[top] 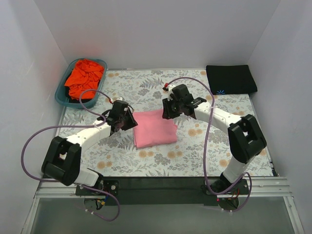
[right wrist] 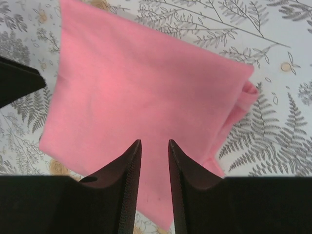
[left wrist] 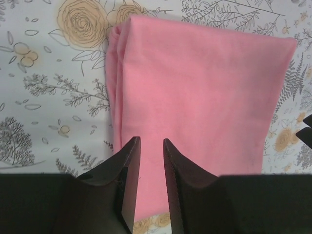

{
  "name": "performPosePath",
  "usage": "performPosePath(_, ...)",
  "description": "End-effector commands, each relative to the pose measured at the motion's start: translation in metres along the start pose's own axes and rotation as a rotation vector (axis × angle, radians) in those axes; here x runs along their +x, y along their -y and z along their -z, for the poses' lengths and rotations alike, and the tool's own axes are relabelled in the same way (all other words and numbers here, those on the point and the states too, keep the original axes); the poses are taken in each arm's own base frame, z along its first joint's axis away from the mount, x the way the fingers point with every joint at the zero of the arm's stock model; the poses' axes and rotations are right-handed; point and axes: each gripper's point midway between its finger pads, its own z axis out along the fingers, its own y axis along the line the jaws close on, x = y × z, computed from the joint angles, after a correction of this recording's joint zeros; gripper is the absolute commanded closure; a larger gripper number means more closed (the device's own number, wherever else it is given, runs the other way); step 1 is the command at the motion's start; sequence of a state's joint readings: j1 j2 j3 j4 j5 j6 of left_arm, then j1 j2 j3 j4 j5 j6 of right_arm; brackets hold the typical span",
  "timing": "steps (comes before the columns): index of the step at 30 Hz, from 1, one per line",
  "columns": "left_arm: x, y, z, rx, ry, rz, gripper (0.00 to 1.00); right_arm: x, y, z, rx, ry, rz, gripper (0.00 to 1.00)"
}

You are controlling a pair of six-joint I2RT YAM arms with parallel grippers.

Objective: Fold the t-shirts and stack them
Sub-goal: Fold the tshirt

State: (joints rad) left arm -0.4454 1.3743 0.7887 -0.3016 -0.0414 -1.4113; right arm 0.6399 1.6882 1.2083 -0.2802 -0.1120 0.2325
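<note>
A: Trying to place the step here. Pink tee folded into a tidy rectangle, lying flat mid-frame on the table. Left gripper just over its upper left corner, right gripper over its upper right corner. Seeing a grip anywhere?

B: Nope. Both sets of jaws parted by a narrow slit, pinching nothing, only flat pink cloth showing through the gap in each wrist view. Reads like the tail end of the fold, hovering low over the cloth. Can't tell about actual contact though.

A: So stacking next, probably?

B: Guessing so. Black tee folded too, sitting at the upper right of the frame, well apart from the pink. Orange tee crumpled in the basket at the upper left, not yet folded. Next move, most likely: pinch the pink bundle through all its layers on two sides, lift level, carry to the upper right, set squarely on the black.

A: Any gotchas?

B: Needs wider jaws first, then a bite deep enough to catch every layer, otherwise risking an unfolded mess mid-carry. Stacked loose edges visible at the left of the left wrist view, so worth watching. After that, orange out of the basket and onto the table for its own fold.
</note>
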Motion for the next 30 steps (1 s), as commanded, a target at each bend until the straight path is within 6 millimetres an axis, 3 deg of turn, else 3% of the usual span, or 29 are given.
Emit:
performPosePath(1,-0.017,0.022,-0.015,0.084,0.047,-0.031,0.76,-0.028,-0.01,-0.012,-0.176,0.103,-0.008,0.66)
performPosePath(2,-0.029,0.03,-0.017,0.098,0.069,-0.027,0.76,-0.032,-0.015,-0.017,-0.238,0.119,-0.029,0.66)
performPosePath(6,-0.051,0.032,-0.048,0.093,0.091,0.005,0.77,-0.049,-0.01,-0.033,-0.371,0.177,-0.099,0.67)
performPosePath(9,-0.057,0.03,-0.061,0.147,0.065,0.063,0.77,-0.05,0.005,-0.053,-0.423,0.178,-0.183,0.68)
performPosePath(13,-0.049,0.004,-0.095,0.101,0.022,0.134,0.8,-0.032,0.044,-0.083,-0.418,0.147,-0.309,0.68)
performPosePath(17,-0.042,-0.015,-0.11,0.073,-0.017,0.193,0.82,-0.021,0.065,-0.091,-0.428,0.135,-0.378,0.7)
performPosePath(21,-0.045,-0.013,-0.102,0.093,-0.014,0.201,0.8,-0.029,0.073,-0.074,-0.428,0.171,-0.378,0.7)
performPosePath(24,-0.058,0.004,-0.081,0.142,0.007,0.192,0.7,-0.047,0.061,-0.046,-0.453,0.217,-0.355,0.68)
performPosePath(25,-0.064,0.009,-0.075,0.151,0.017,0.192,0.61,-0.057,0.052,-0.03,-0.473,0.245,-0.332,0.66)
performPosePath(28,-0.075,0.027,-0.042,0.196,0.053,0.21,0.44,-0.059,0.029,-0.003,-0.525,0.26,-0.312,0.6)
performPosePath(30,-0.067,0.035,-0.028,0.21,0.05,0.21,0.4,-0.045,0.017,0.006,-0.547,0.239,-0.33,0.56)
